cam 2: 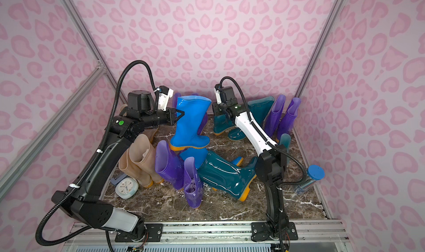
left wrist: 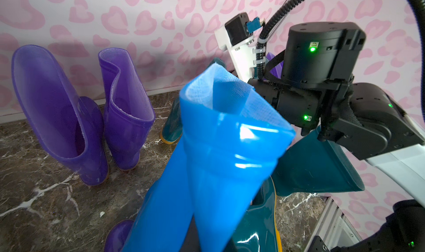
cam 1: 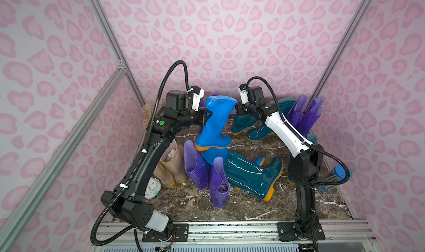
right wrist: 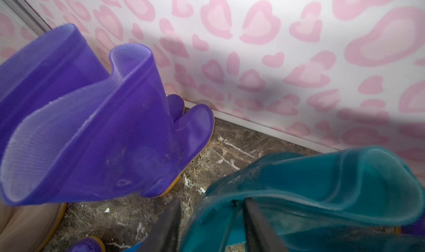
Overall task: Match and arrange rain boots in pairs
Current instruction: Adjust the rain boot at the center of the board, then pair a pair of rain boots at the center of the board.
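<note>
Nearest us on the marble tabletop (cam 1: 184,207), a pale alarm clock (cam 2: 126,188) sits beside two leaning beige boots (cam 1: 171,168). Two front purple boots (cam 1: 219,184) tilt together, and a fallen teal boot (cam 1: 253,175) lies on its side, partly covering a second blue boot (cam 1: 213,157). Mid-table we see the left gripper (cam 1: 208,117) clenched on the shaft of a bright blue boot (cam 1: 216,124), held upright with its orange sole just above the fallen one. Farther back the right gripper (right wrist: 212,201) is released, its fingers (right wrist: 170,225) parted either side of the cuff of a far teal boot (right wrist: 322,188). Against the back wall stand paired purple boots (cam 1: 307,115).
</note>
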